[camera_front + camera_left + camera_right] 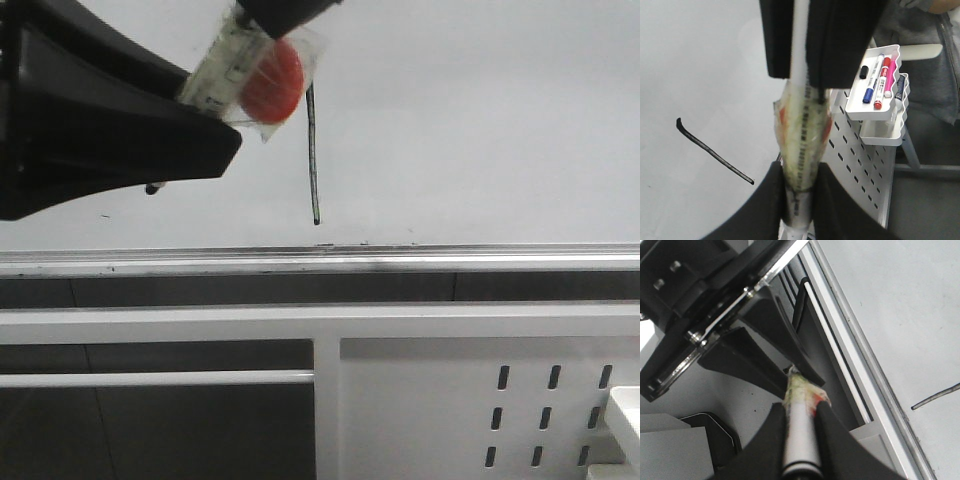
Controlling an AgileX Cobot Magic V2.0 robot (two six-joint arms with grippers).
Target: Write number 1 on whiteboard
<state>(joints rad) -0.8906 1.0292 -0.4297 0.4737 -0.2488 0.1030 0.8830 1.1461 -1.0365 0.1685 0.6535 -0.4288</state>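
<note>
Both hands [799,200] [801,435] pinch one tape-wrapped marker [800,150] beside the thin dark number 1 [313,155].

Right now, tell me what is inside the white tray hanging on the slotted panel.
The white tray holds a blue marker, a red marker and a pink one; its bottom stays hidden.

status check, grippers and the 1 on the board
Left gripper and right gripper both shut on marker. Number 1 drawn on whiteboard. Nothing blocking.
</note>
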